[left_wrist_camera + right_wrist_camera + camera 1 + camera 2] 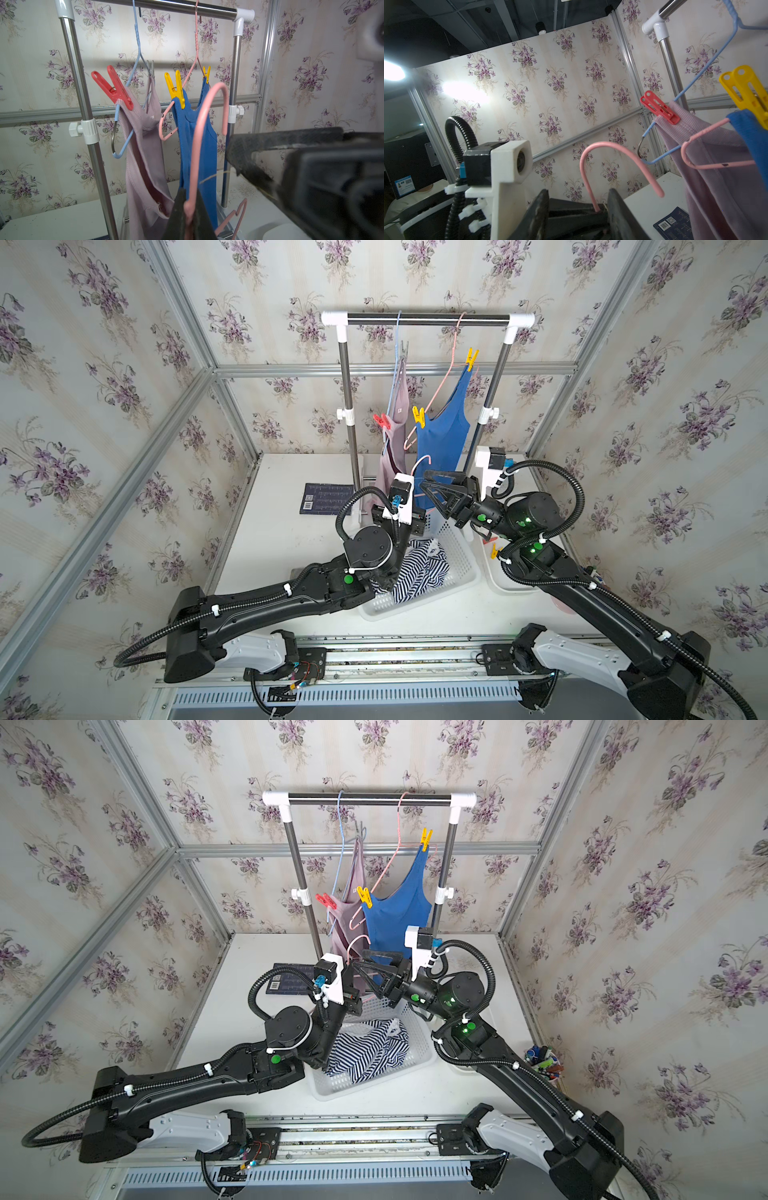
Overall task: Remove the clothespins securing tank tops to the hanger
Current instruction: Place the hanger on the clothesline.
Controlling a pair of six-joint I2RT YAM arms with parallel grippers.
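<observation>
Robot test cell, floral wallpaper panels (pixel 104 377), aluminium frame (pixel 395 369)

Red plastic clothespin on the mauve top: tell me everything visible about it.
The red plastic clothespin is a spring clip: two flat flared prongs, a small hole near the tip, a metal spring at mid-length. Its jaws are clamped on the shoulder of the ribbed mauve tank top, over the end of the light blue wire hanger. It sits tilted, prongs up and away from the top. Nothing else touches it.
</observation>
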